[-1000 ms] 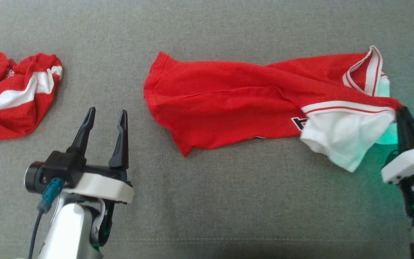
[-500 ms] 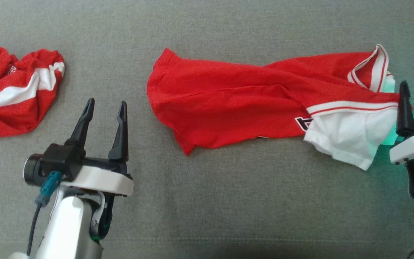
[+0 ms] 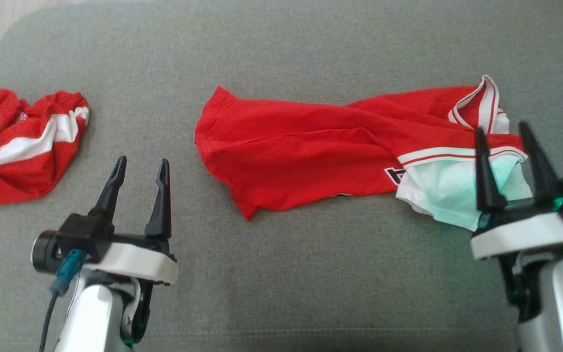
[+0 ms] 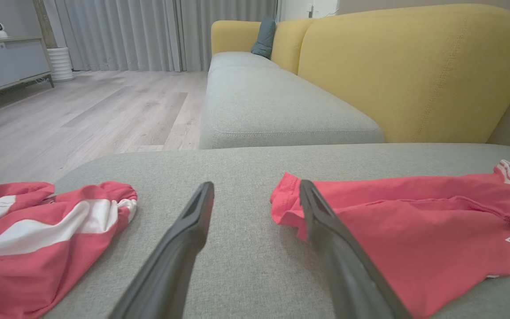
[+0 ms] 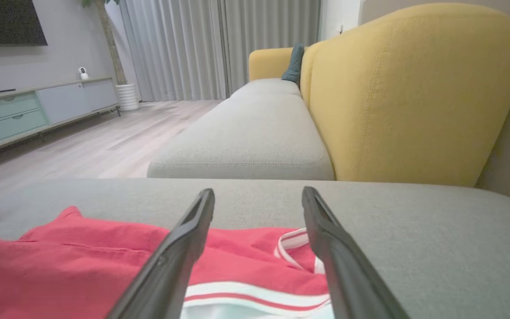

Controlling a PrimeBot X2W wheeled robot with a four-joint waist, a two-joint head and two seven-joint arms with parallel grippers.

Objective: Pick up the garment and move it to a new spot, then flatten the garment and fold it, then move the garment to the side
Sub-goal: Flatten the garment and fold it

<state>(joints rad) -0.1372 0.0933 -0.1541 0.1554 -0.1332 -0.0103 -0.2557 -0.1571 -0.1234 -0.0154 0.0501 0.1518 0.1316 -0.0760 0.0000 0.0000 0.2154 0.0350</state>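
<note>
Now | red garment (image 3: 311, 156) rumpled, unfolded, mid-right on grey sofa seat (image 3: 281, 274) | left end effector (image 3: 142, 160) wide, empty | right end effector (image 3: 501, 128) wide, empty, over white sleeve (image 3: 438, 190) | flattening, folding, side move judged pending

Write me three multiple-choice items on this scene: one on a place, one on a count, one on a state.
1. In the head view, where does the crumpled garment lie from the spread jersey?
A) to its left
B) to its right
C) on top of it

2. How many red-and-white garments lie on the grey cushion?
A) one
B) two
C) three

3. The right claw is:
A) shut on cloth
B) open
C) shut and empty

Answers:
1 A, it sits at the far left edge.
2 B, the crumpled one and the jersey.
3 B, its fingers stand apart over the white sleeve.
</note>
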